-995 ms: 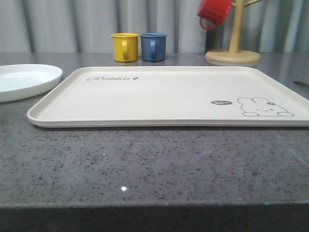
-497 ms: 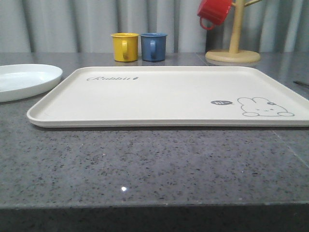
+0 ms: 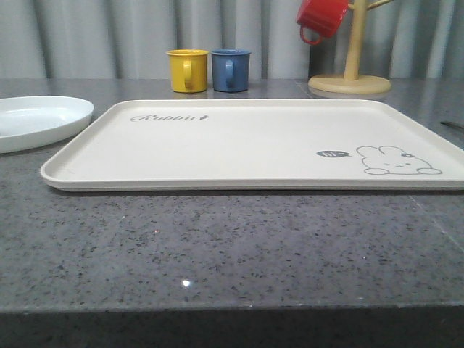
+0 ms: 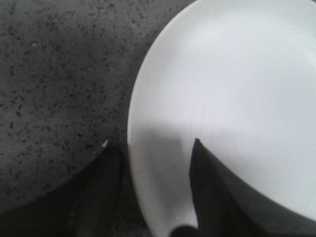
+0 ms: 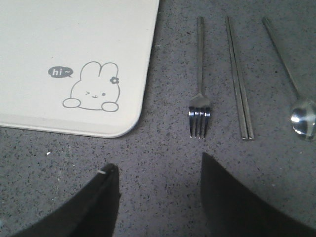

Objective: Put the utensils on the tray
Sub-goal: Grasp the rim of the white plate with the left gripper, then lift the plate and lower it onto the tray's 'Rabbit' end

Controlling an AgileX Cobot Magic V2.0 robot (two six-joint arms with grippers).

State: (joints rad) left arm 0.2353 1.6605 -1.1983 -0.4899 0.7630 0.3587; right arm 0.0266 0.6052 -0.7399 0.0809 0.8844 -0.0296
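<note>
Left gripper (image 4: 150,185), jaws open and empty, apparently straddled the plate (image 4: 232,98) rim for pickup; right gripper (image 5: 158,197), jaws likewise, faced the fork (image 5: 199,98).

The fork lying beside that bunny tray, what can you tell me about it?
The fork is slim, shiny and looks like steel, with a long straight handle and four short tines. It lies flat on the speckled grey counter, just off the tray's rounded corner without touching it. The chopsticks lie parallel on its other side, apart from it. Nothing grips or touches it.
</note>
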